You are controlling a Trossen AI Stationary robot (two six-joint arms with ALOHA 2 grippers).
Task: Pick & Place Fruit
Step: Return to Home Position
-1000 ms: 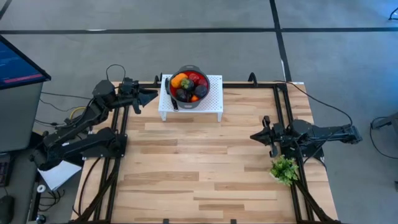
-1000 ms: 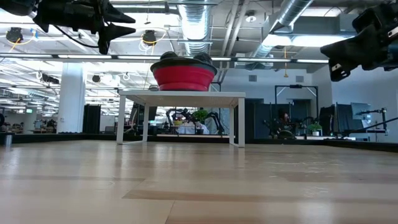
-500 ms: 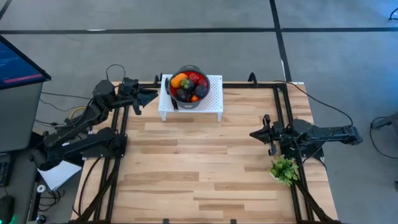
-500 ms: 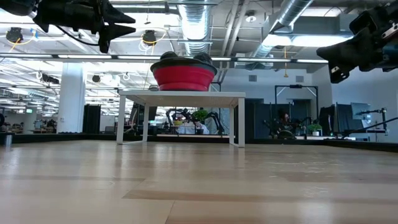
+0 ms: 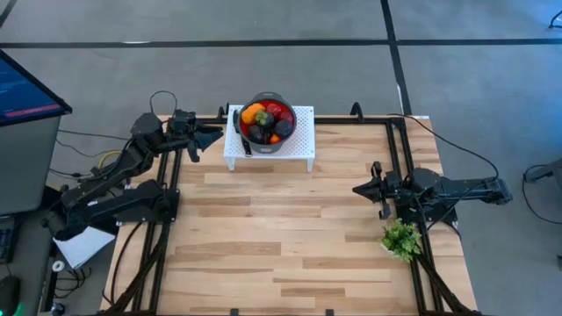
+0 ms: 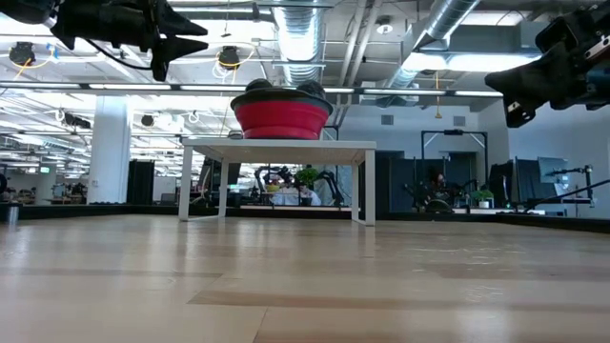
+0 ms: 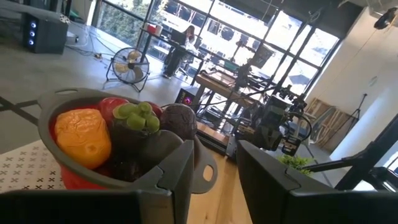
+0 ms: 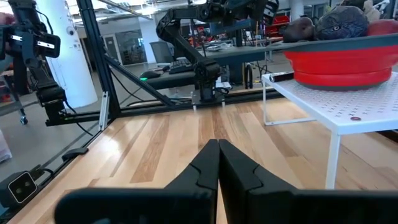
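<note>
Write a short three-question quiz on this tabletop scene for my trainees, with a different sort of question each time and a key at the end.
1. True or false: the red strainer bowl holding the small rounded fruit pieces stands on the white perforated shelf.
2. Multiple choice: the slim black knife lies A) on the shelf beside the bowl, B) inside the bowl, C) in a gripper.
3. Short answer: which is nearer the green leafy sprig, the left gripper or the right gripper?
Key: 1 true; 2 A; 3 the right gripper.

Wooden table; white shelf, sprig
</note>
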